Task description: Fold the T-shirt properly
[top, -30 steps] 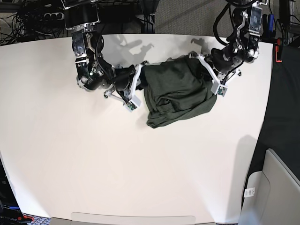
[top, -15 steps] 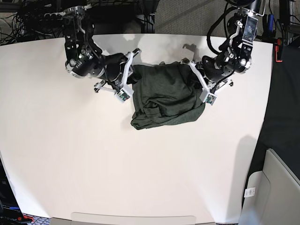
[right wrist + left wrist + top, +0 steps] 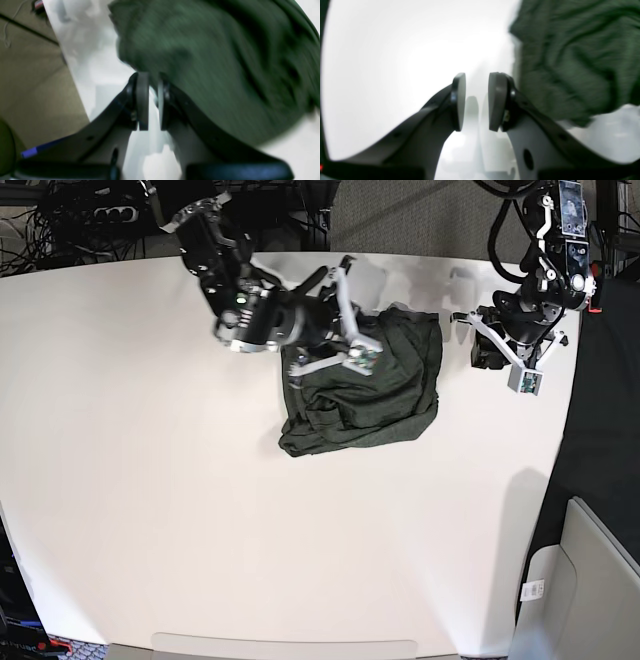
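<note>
Left gripper [image 3: 476, 101] hangs over bare bench [image 3: 300, 540] beside the T-shirt [image 3: 365, 395], jaws apart with nothing between them. Right gripper [image 3: 153, 100] sits at the shirt's far edge, its pads nearly together; no fabric shows in the narrow gap. The step in hand looks like regrasping between folds. Next, each gripper likely needs an edge or corner to flatten the heap. The shirt lies bunched near the bench's back edge, dark olive, creased, folded over itself.
</note>
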You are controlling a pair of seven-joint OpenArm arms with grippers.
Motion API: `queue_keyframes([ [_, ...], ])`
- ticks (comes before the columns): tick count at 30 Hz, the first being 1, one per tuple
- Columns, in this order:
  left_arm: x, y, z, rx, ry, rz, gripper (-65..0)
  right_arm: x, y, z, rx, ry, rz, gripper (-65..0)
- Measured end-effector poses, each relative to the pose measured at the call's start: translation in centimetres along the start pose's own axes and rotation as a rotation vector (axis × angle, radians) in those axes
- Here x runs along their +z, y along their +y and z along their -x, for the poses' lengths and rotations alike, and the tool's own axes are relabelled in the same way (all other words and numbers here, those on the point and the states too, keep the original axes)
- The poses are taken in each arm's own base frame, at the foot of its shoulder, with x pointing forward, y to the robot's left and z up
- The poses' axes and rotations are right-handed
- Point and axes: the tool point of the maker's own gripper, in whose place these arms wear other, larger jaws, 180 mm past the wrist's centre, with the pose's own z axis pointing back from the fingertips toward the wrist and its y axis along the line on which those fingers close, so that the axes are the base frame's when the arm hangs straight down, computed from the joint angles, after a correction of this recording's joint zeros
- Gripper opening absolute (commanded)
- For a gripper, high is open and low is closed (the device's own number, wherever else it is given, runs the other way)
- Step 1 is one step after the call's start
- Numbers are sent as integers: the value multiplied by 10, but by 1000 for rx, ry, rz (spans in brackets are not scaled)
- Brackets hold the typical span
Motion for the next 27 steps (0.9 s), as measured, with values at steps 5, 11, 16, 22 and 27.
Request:
queue_keyframes([
  [5, 4, 9, 7, 9, 13, -26, -511, -30, -8, -11, 93, 106, 14, -599],
  [11, 9, 14, -3, 15, -21, -37, -511, -46, -11, 0, 107, 164, 9, -599],
  [16, 21, 46, -13, 53, -63, -124, -511, -42, -22, 7, 135, 192, 54, -599],
  [22, 28, 60, -14, 69, -72, -162, -511, -18, -68, 31, -25, 158, 142, -600],
  [27, 27, 59, -14, 68, -72, -159, -511, 13, -116, 58, -149, 158, 272, -600],
])
